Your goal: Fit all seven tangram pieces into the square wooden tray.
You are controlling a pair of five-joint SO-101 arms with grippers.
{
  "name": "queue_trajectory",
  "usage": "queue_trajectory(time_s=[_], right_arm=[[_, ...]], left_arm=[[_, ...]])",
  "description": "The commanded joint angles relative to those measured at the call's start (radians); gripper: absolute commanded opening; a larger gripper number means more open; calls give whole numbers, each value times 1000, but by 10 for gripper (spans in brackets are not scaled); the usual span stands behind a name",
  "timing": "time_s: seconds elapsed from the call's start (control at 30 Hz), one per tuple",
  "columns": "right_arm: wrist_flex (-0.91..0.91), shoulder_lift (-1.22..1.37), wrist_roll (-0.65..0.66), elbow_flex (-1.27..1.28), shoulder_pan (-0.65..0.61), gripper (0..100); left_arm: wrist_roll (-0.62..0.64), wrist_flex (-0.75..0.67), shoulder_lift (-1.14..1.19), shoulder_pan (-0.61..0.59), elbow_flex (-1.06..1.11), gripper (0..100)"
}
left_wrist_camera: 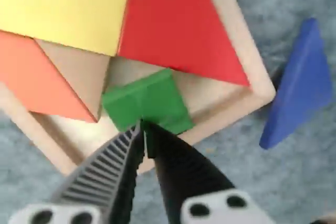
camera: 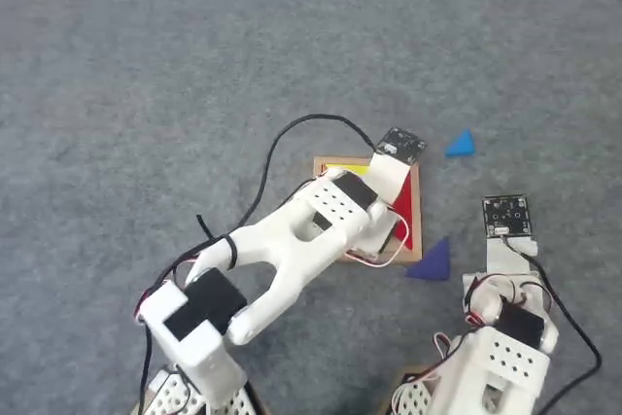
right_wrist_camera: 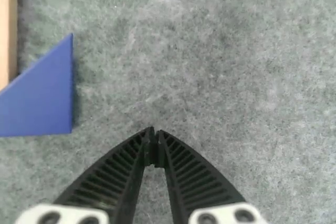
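Observation:
The square wooden tray (left_wrist_camera: 261, 84) holds a yellow triangle (left_wrist_camera: 68, 9), a red triangle (left_wrist_camera: 176, 24), an orange parallelogram (left_wrist_camera: 29, 74), a tan piece (left_wrist_camera: 79, 69) and a green square (left_wrist_camera: 149, 103). My left gripper (left_wrist_camera: 143, 126) is shut, its tips touching the green square's near edge inside the tray. A dark blue triangle (left_wrist_camera: 296, 85) lies on the carpet just outside a tray corner (camera: 416, 211). My right gripper (right_wrist_camera: 153, 136) is shut and holds nothing, hanging over bare carpet beside that dark blue triangle (right_wrist_camera: 42, 98). A small light blue triangle (camera: 461, 145) lies beyond the tray.
Grey carpet covers the whole table. The left arm (camera: 321, 225) stretches over the tray and hides most of it from above. The right arm (camera: 505, 328) stands at the near right, with the dark blue triangle (camera: 431, 261) between it and the tray.

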Motion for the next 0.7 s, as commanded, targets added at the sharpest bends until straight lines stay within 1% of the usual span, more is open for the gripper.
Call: queue_trajectory(time_s=[0.0,0.07,0.13,0.2,0.27,0.37,0.47,0.57,0.6,0.67], right_arm=[[-4,-16,11,-8,-12,13],[-4,-16,11,-8,-12,13],[-4,-16,11,-8,-12,13],[-4,-16,11,-8,-12,13],[-8,-16,11,-8,-12,13],[-16,-16,11,-6,-12,13],[-16,-16,11,-6,-12,13],[-15,-16,11,-6,-12,13],[-13,-16,11,-6,-12,13],[-13,-16,11,-6,-12,13]], left_arm=[[-104,8,57,-38,-36,13],[-147,14,57,-80,-70,13],[-219,18,38,-123,-85,13],[-304,14,-29,-155,-64,13],[-344,8,-146,-170,-13,13],[-358,-83,-368,-172,134,13],[-351,-236,-555,-192,351,13],[-350,-404,-661,-250,549,13],[-353,-436,-678,-253,593,13],[-354,-442,-690,-239,624,15]])
